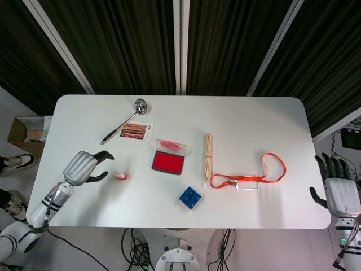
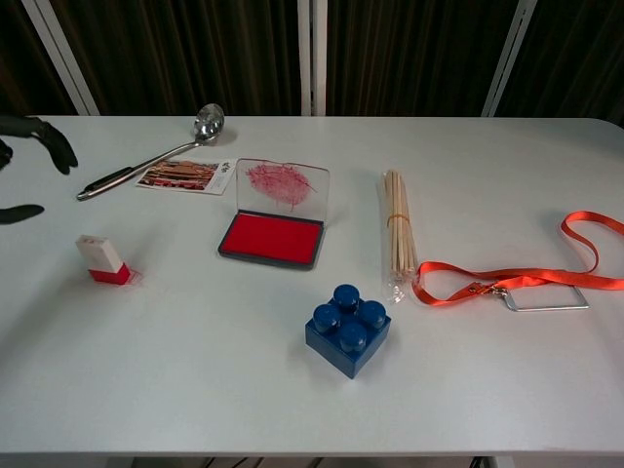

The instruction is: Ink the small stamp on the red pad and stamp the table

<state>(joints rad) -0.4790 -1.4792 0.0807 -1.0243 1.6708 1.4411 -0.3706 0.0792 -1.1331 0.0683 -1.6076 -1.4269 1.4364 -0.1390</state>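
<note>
Left hand (image 2: 24, 161) mostly cut by chest view's left edge; we see only dark fingertips. Right hand (image 1: 340, 192) absent from chest view. Photo card (image 2: 185, 175) print unreadable.
</note>
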